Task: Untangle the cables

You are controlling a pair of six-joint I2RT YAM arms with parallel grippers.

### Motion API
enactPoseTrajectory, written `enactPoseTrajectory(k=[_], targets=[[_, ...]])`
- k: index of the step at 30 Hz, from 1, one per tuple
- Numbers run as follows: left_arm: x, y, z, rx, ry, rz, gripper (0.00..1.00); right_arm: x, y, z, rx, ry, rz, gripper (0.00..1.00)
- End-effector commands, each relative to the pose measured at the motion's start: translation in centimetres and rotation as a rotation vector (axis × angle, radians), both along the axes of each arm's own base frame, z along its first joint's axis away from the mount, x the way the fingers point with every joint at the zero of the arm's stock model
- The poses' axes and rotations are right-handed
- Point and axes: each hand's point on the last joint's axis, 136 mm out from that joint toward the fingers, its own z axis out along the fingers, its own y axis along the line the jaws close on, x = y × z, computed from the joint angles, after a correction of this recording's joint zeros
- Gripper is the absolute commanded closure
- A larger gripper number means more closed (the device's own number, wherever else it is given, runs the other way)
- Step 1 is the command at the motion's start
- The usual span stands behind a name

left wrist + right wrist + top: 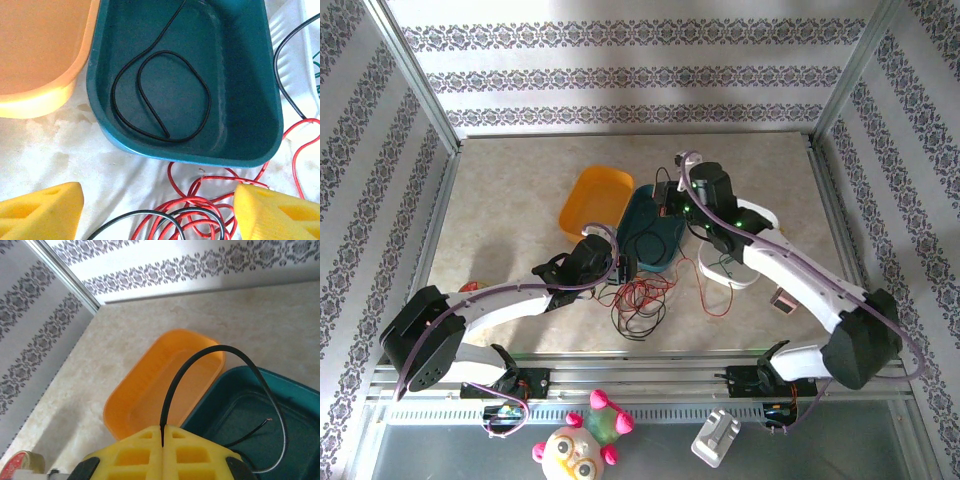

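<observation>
**Above the teal bin: black cable pinched, snag risk on the next pull**

Above the teal bin, the right gripper is pressing its yellow pads together on a black cable. The cable is arching up from the pinch and dropping back into the bin. In the left wrist view I am seeing a black loop lying on the bin floor; I am taking it for the same cable but cannot confirm that.

The left gripper is hovering with its fingers spread wide, gripping nothing, over the red cables heaped on the table just beside the bin's near wall. A second black strand is threading through that heap. A green cable is lying on the white tray to the right.

Risks I am weighing:
- The pinch is sitting at the very edge of the pads, so a sideways tug may be enough to slip the thin cable out.
- If I am lifting away, the loop may catch the bin wall and drag the light bin into the orange bin just beside it.
- If the left claw closes straight down, it is likely grabbing red and black together, tightening the tangle rather than loosening it.
</observation>
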Motion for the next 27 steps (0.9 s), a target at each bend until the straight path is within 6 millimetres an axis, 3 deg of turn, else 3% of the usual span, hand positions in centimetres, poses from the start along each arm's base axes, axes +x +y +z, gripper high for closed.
enactPoseTrajectory(k=[1,6,10,11,13,16,22,27], targets=[[-0.4,0.3,-0.2,0.029,-0.002,-0.006,0.22,1.2,0.6,-2.5,0.026,0.030,0.004,1.00],[-0.3,0.0,-0.3,0.032,0.003,-0.014,0.22,3.1,1.3,-7.5,0.047,0.148,-0.008,1.00],[-0.3,0.1,-0.3,0.034,0.002,-0.012,0.22,3.5,2.6,-11.5,0.060,0.272,0.030,0.96],[-0.4,0.2,-0.3,0.034,0.001,-0.011,0.21,3.3,3.0,-12.5,0.057,0.313,0.047,0.88],[-0.4,0.4,-0.2,0.033,-0.003,-0.007,0.22,3.0,3.4,-13.7,0.049,0.375,0.062,0.63],[-0.5,0.6,0.0,0.031,-0.008,-0.001,0.21,2.7,2.7,-13.5,0.028,0.374,0.030,0.54],[-0.6,0.8,0.0,0.032,-0.015,-0.001,0.21,1.0,-1.2,-10.7,-0.039,0.290,-0.063,0.51],[-0.6,0.6,-0.1,0.035,-0.012,-0.011,0.21,-0.9,-4.4,-11.1,-0.147,0.340,-0.125,0.50]])
